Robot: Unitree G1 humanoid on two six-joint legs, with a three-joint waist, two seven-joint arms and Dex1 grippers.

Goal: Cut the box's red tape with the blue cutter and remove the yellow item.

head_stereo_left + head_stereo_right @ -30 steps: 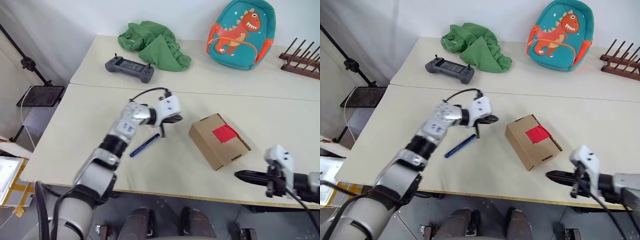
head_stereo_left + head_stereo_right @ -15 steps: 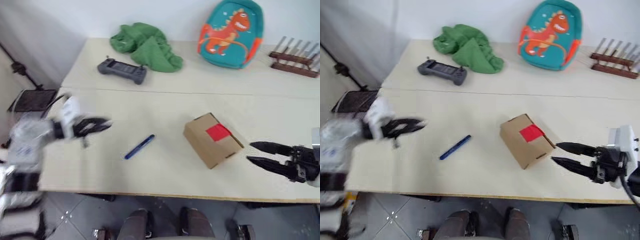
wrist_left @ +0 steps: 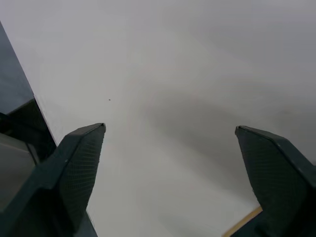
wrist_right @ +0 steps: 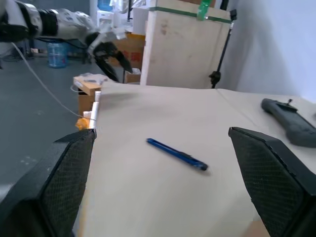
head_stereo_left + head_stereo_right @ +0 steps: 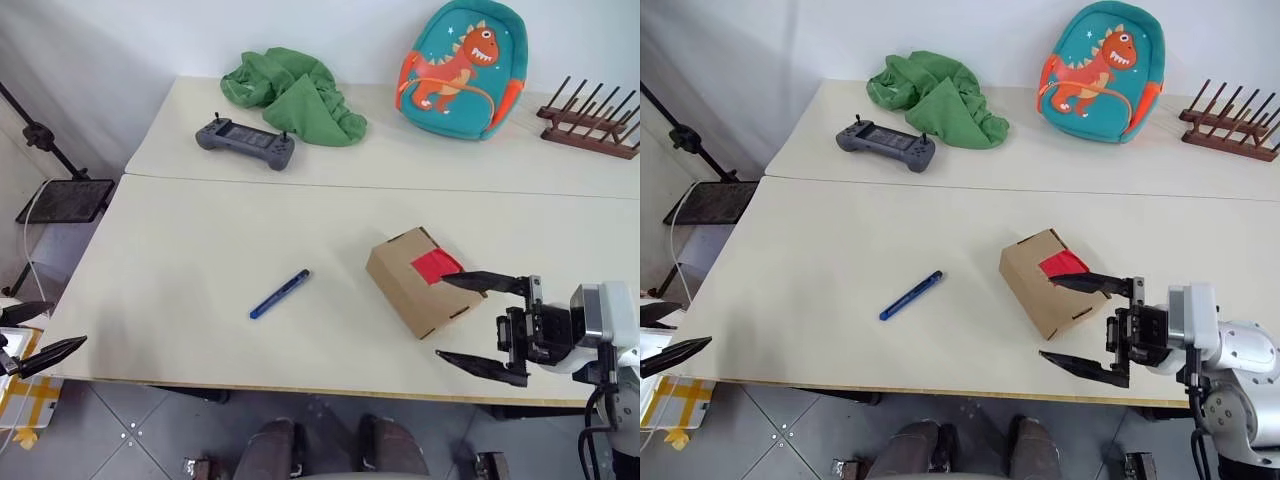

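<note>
The brown box (image 5: pixel 410 290) lies on the table right of centre, with the red tape (image 5: pixel 434 266) across its top. The blue cutter (image 5: pixel 279 294) lies flat to its left, also seen as the cutter (image 4: pixel 177 154) from the right wrist. My right gripper (image 5: pixel 442 317) is open and level at the box's near right corner; its upper finger crosses in front of the tape. Whether it touches the box I cannot tell. My left gripper (image 5: pixel 66 325) is open, off the table's left edge. The yellow item is in view near my left gripper.
A grey game controller (image 5: pixel 245 143), a green cloth heap (image 5: pixel 295 92), a dinosaur backpack (image 5: pixel 460 65) and a wooden rack (image 5: pixel 590 125) sit along the back. A black stand (image 5: pixel 50 150) is left of the table.
The left arm swung away from above the cutter to beyond the table's left edge and opened. The right gripper opened, rolled, rose and moved in toward the box.
</note>
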